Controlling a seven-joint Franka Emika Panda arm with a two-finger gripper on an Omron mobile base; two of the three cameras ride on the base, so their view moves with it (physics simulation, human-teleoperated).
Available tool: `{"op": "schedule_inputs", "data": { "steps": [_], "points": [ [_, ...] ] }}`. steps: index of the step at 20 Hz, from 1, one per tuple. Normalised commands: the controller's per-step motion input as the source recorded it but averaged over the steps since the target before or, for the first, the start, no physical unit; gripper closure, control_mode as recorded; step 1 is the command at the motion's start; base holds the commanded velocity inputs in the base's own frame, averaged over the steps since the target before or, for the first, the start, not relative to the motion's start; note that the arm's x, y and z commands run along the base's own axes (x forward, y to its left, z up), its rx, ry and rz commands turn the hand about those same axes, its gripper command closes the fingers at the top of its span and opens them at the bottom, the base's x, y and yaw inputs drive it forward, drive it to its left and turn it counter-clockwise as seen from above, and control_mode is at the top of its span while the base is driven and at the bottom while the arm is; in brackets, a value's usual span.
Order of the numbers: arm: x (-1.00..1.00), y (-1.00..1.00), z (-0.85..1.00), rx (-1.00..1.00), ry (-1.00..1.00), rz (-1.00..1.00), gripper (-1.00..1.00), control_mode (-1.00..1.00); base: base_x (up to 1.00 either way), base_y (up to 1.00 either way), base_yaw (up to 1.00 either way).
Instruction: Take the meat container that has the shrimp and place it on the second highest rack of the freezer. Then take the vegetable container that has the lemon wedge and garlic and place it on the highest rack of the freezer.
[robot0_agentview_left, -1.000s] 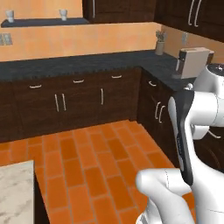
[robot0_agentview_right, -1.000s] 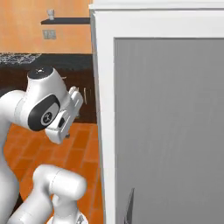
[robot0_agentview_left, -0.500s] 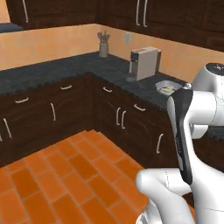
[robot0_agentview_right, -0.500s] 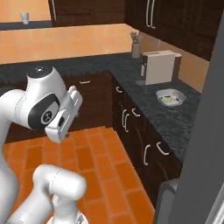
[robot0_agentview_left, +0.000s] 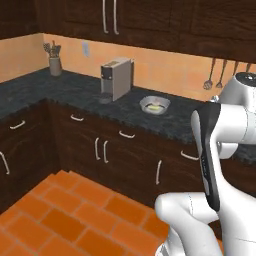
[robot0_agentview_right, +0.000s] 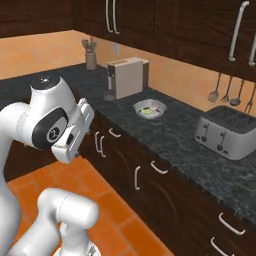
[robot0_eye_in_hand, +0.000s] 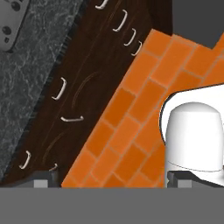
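Jaws are gaping wide with nothing between them, the gripper (robot0_eye_in_hand: 109, 179) pointing down at the orange floor (robot0_eye_in_hand: 131, 127). Over on the dark counter (robot0_agentview_right: 185, 132), a vegetable container (robot0_agentview_right: 150, 108) is sitting beside the coffee machine (robot0_agentview_right: 127, 77).

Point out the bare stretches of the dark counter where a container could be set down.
The dark speckled counter is bare between the shallow grey bowl and the silver toaster, and again between the grey utensil holder and the boxy grey coffee machine. It is crowded where the bowl sits close beside the coffee machine.
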Motion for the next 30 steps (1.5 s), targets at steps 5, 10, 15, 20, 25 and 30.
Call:
{"op": "schedule_inputs", "data": {
  "steps": [5, 10, 15, 20, 25, 30],
  "points": [
    [0.0, 0.0, 0.0, 0.0, 0.0, 0.0, -1.0, 1.0, 0.64, 0.36, -0.58],
    [0.0, 0.0, 0.0, 0.0, 0.0, 0.0, -1.0, 1.0, 0.58, 0.49, -0.52],
    [0.0, 0.0, 0.0, 0.0, 0.0, 0.0, -1.0, 1.0, 0.59, 0.8, -0.4],
    [0.0, 0.0, 0.0, 0.0, 0.0, 0.0, -1.0, 1.0, 0.58, 0.94, -0.33],
    [0.0, 0.0, 0.0, 0.0, 0.0, 0.0, -1.0, 1.0, 0.61, 0.94, -0.3],
    [0.0, 0.0, 0.0, 0.0, 0.0, 0.0, -1.0, 1.0, 0.55, 0.85, -0.3]
  ]
}}
